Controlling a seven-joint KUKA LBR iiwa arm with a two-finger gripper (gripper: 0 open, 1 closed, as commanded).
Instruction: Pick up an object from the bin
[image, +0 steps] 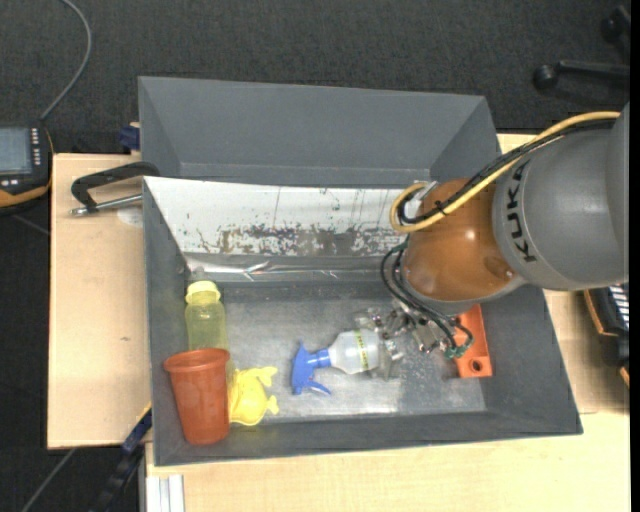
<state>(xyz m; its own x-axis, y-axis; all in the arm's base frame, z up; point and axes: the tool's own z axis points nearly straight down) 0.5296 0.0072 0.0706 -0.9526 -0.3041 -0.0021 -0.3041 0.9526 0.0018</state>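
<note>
A spray bottle with a clear body and a blue trigger head lies on its side on the bin floor, a little toward 4 o'clock from the floor's middle. Its long axis runs from about 2 o'clock to 8 o'clock: the blue head points toward 8 o'clock and the base toward 2 o'clock.

The gripper is down at the bottle's base end, right against it, under the arm's orange cover and a bundle of cables. Whether it is open or clamped on the bottle cannot be told from here.

Just past the gripper at 3 o'clock an orange rectangular block lies close to the right wall, partly hidden by the cables.

At 9 o'clock from the blue head, a short gap away, sits a small yellow toy. It touches an orange plastic cup in the bin's 8 o'clock corner. A yellowish bottle with a yellow cap stands just beyond the cup at 12 o'clock, along the left wall.

The front wall is near the spray bottle at 6 o'clock. From 10 to 12 o'clock of the bottle the floor is bare up to the far wall.
</note>
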